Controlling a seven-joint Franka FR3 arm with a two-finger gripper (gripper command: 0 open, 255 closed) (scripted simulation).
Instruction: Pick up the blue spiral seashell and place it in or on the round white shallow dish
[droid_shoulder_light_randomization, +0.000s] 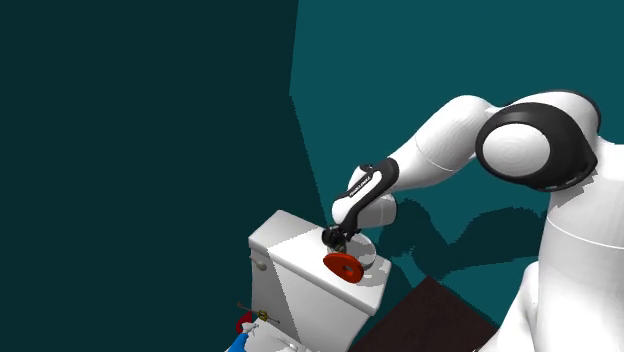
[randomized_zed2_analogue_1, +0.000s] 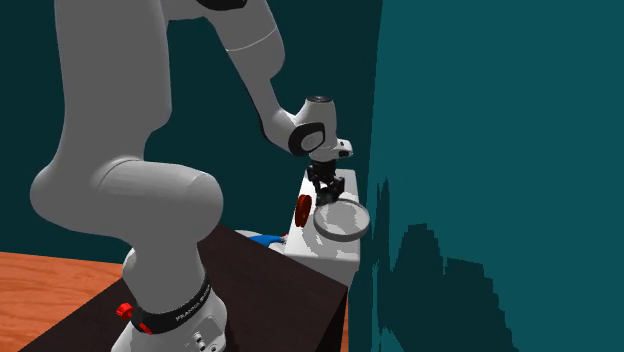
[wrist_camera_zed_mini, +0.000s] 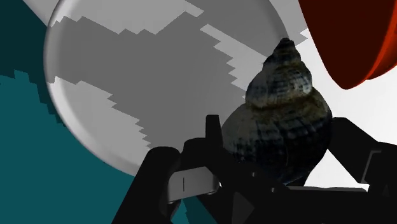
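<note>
In the wrist view, a dark blue-grey spiral seashell (wrist_camera_zed_mini: 287, 118) sits clasped between my black fingers (wrist_camera_zed_mini: 213, 143), its pointed tip aimed away from the hand. My gripper (wrist_camera_zed_mini: 280, 133) is shut on it. Just beyond the shell lies the round white shallow dish (wrist_camera_zed_mini: 127, 83), half in jagged shadow. In the second exterior view my gripper (randomized_zed2_analogue_1: 323, 190) hangs right above the dish's (randomized_zed2_analogue_1: 341, 224) far rim. From the shoulder view my gripper (droid_shoulder_light_randomization: 336, 240) is lowered beside the dish (droid_shoulder_light_randomization: 373, 250), which the hand partly hides.
The dish rests on a white boxy tank (droid_shoulder_light_randomization: 290, 250) against a teal wall (randomized_zed2_analogue_1: 480, 150). A red round object (droid_shoulder_light_randomization: 343, 266) stands on the tank close beside my gripper. Blue and red items (droid_shoulder_light_randomization: 243, 330) lie lower, past the tank. The dark stand top (randomized_zed2_analogue_1: 250, 290) is to the tank's right in the shoulder view.
</note>
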